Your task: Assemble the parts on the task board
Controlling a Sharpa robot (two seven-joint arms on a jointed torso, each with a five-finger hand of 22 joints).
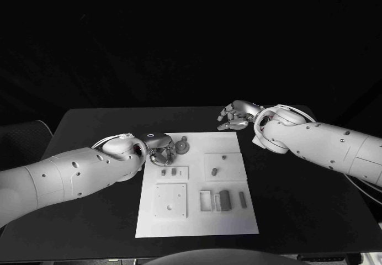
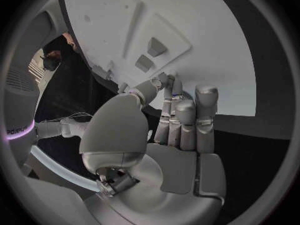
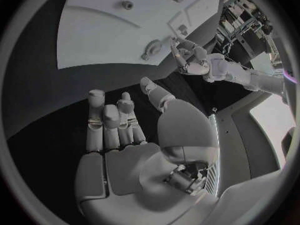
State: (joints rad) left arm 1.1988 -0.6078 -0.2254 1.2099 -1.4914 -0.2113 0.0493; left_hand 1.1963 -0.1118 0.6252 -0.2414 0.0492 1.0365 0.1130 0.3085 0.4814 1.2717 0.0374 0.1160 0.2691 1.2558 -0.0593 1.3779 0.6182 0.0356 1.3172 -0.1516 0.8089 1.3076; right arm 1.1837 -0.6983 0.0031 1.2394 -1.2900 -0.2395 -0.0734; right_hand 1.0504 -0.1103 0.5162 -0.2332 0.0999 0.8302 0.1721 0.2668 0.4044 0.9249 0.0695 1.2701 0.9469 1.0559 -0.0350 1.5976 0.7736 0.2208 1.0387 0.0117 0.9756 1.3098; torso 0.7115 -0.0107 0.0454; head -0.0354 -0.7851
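The white task board (image 1: 199,221) lies in the middle of the black table. My left hand (image 1: 159,150) hovers at the board's far left corner, fingers curled closed and most likely gripping something. A round disc-like part (image 1: 183,146) lies on the board just beside that hand, apart from the fingers; it is also the round part (image 3: 152,47) next to the left hand (image 3: 194,60). Two small parts (image 1: 168,172) stand on a small oblong plate. My right hand (image 1: 237,116) floats past the board's far right corner with an empty palm (image 3: 125,150).
A short peg (image 1: 215,172) lies on a raised square plate on the board's right half. Several oblong parts (image 1: 223,200) sit in a row near the front right. A square plate (image 1: 170,200) occupies the front left. Black table (image 1: 302,210) surrounds the board.
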